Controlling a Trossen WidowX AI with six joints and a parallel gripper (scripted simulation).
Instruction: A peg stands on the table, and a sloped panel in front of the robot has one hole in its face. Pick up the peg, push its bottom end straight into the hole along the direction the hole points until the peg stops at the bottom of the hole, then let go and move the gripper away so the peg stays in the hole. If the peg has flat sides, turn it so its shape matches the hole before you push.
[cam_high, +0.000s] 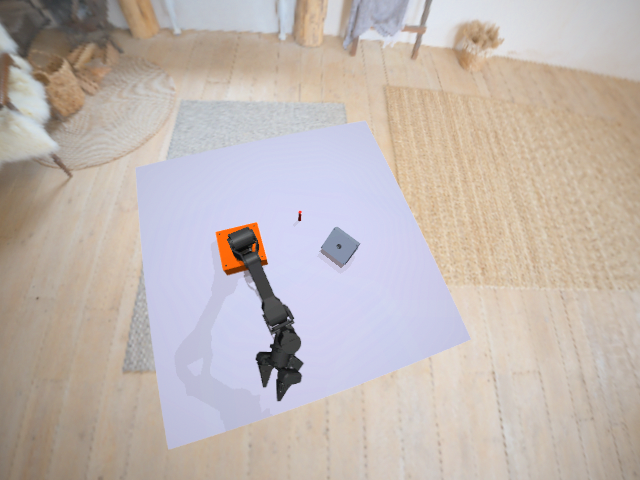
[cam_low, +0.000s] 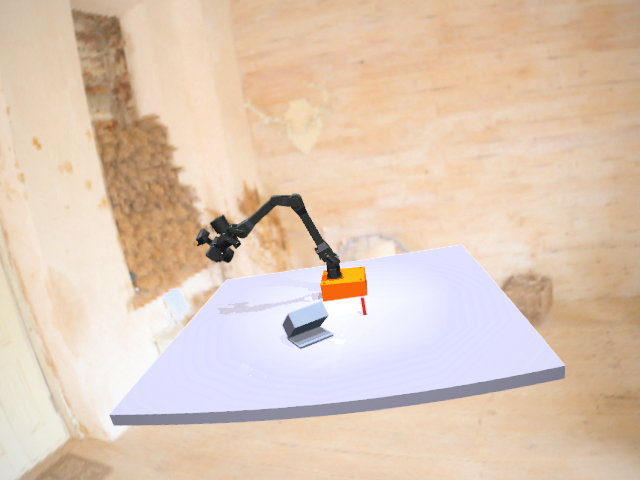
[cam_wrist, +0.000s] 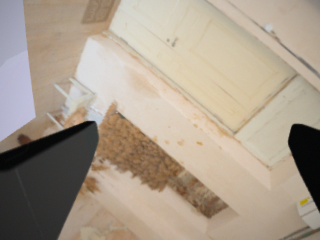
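A small red peg (cam_high: 299, 215) (cam_low: 363, 305) stands upright on the table, near the orange base. The grey sloped panel (cam_high: 346, 241) (cam_low: 308, 314) stands on the table; its face shows one small dark hole (cam_high: 339, 246) in the top view. In the exterior view the hole is not visible. My gripper (cam_high: 272, 393) (cam_wrist: 192, 131) is open and empty, high above the table's edge, far from the peg and the panel. Neither of them shows in the wrist view.
The orange base (cam_high: 225, 253) (cam_low: 343, 290) carries the arm, which reaches out away from the peg. The pale lilac table (cam_high: 206, 191) (cam_low: 439, 330) has its edge close below the gripper in the top view. The panel stands to the right of the base there.
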